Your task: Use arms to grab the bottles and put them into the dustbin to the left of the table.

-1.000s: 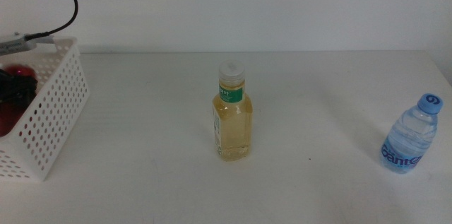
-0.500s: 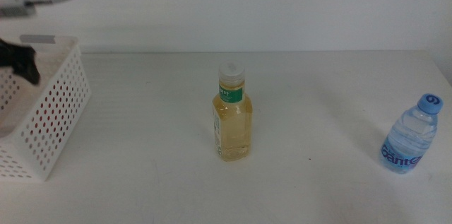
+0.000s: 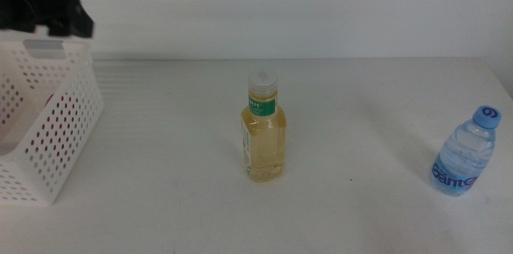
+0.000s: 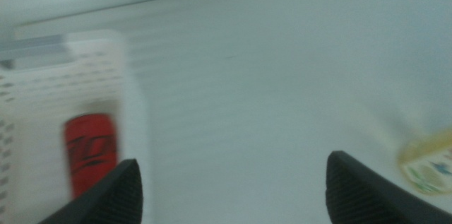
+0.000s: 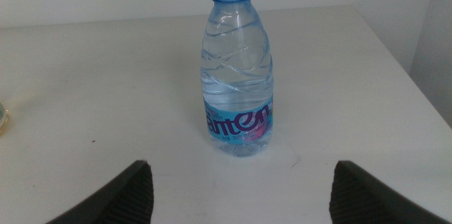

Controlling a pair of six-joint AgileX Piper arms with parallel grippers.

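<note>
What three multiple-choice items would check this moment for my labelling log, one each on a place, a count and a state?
1. Where is the red can?
A. in the dustbin
B. on the table
C. in the left gripper

2. How many bottles stand on the table?
A. one
B. two
C. three

3. The right gripper is:
A. shut on the water bottle
B. open
C. shut, empty

Answers: 1 A, the left wrist view shows it inside the basket walls. 2 B, the yellow-liquid bottle and the water bottle. 3 B, its fingers sit wide apart, short of the bottle.
</note>
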